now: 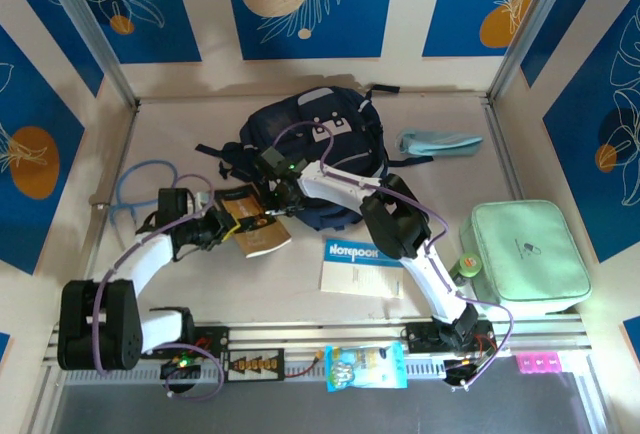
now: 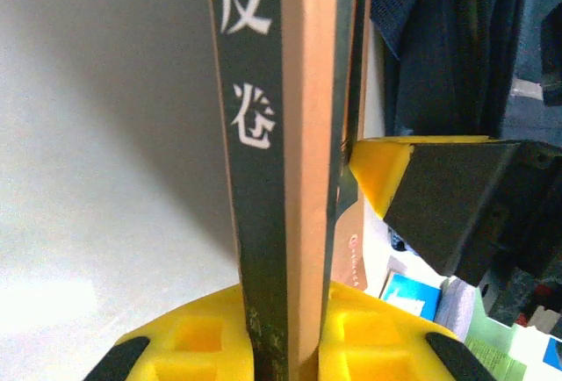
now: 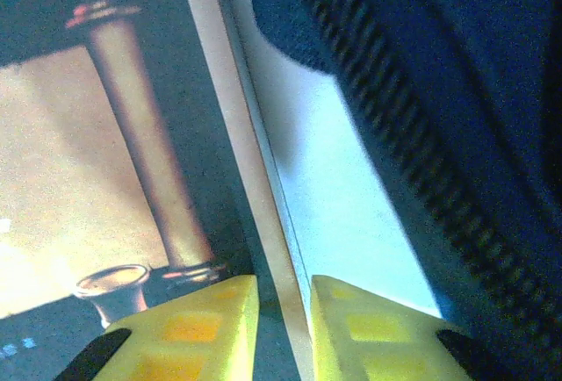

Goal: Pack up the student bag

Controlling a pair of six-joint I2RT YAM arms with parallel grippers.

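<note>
Table, bag just beyond jaws: L gripper clamped on book, R gripper astride its edge, grip unclear; opposing pulls could twist or drop it.

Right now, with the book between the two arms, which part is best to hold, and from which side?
Probably the end away from the student bag, approached from the left. The book is thin and flat, so a gripper can close across its thickness; the left gripper sits that way, a cover on each side. The bag-side end can then enter first.
</note>
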